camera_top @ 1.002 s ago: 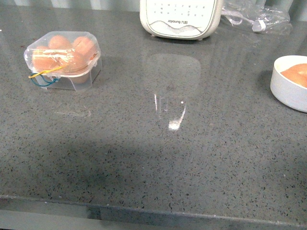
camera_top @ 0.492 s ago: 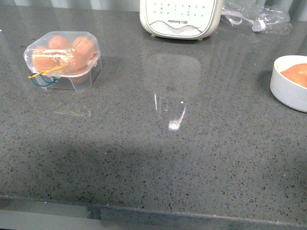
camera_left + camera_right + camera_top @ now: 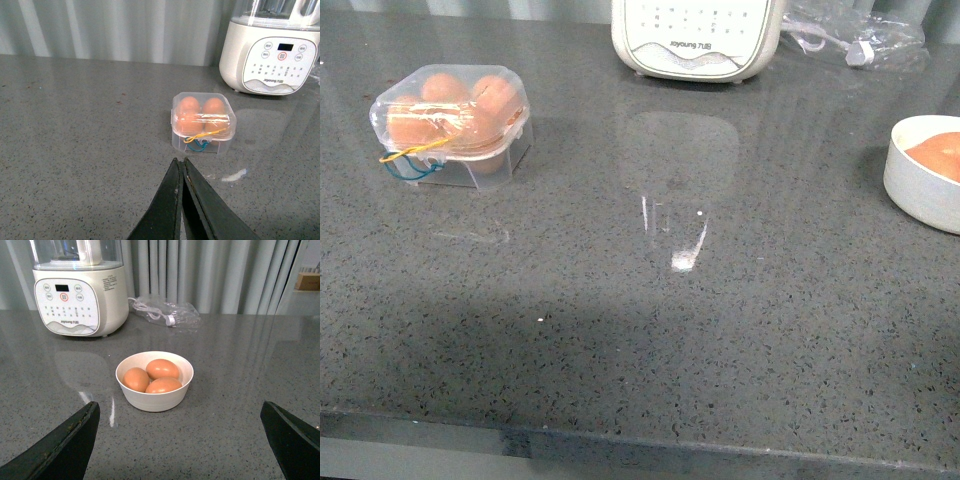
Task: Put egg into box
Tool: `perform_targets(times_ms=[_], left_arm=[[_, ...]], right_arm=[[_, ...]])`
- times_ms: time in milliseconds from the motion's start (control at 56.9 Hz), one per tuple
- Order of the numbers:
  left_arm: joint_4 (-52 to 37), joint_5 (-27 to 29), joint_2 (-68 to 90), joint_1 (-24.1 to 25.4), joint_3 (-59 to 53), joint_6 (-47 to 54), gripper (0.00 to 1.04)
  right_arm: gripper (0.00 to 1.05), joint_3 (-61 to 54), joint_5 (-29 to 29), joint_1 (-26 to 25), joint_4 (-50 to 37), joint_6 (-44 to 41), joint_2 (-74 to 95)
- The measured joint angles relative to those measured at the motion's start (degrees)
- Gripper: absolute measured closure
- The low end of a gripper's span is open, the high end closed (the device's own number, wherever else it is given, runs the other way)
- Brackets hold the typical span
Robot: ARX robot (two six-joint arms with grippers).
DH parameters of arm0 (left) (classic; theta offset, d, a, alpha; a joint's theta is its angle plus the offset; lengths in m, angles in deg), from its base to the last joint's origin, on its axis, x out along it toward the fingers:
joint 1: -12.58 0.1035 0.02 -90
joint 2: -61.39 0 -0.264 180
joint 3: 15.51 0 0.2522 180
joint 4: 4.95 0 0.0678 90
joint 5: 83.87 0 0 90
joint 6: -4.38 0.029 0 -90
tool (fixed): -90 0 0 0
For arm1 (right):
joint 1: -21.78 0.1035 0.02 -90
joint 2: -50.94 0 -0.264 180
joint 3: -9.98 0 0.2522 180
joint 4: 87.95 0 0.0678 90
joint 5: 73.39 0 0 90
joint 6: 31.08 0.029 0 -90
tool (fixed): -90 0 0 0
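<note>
Grey speckled counter, curtain behind, white blender at 12 o'clock. The box is sitting at 10 o'clock, lid closed, bands on, eggs already inside. The egg I'm judging as the target is lying w/ two others in the white bowl at 3 o'clock. My left gripper is pinched closed, empty, pointing at the box. My right gripper is spread wide, facing the bowl, not touching. Step: pre-grasp approach. Next: I'm needing to lower over one egg, squeeze gently; the lid prob. needs opening first.
</note>
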Motion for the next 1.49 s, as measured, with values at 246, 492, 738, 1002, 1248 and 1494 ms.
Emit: perform_targets(times_ms=[246, 492, 738, 1002, 1248, 1494], left_arm=[[9.60, 0.02, -9.42, 0.00, 0.00, -0.02, 1.01], [9.75, 0.00, -9.42, 0.00, 0.00, -0.02, 1.01], [9.75, 0.00, -9.44, 0.00, 0.00, -0.07, 0.62], [9.75, 0.00, -9.44, 0.00, 0.00, -0.07, 0.15], [9.75, 0.00, -9.44, 0.00, 0.00, -0.04, 0.07], [9.75, 0.00, -9.44, 0.00, 0.00, -0.04, 0.07]], right_arm=[[0.07, 0.00, 0.00, 0.00, 0.00, 0.00, 0.00], [0.07, 0.00, 0.00, 0.00, 0.00, 0.00, 0.00], [0.07, 0.00, 0.00, 0.00, 0.00, 0.00, 0.00], [0.07, 0.00, 0.00, 0.00, 0.00, 0.00, 0.00], [0.07, 0.00, 0.00, 0.00, 0.00, 0.00, 0.00], [0.07, 0.00, 0.00, 0.00, 0.00, 0.00, 0.00]])
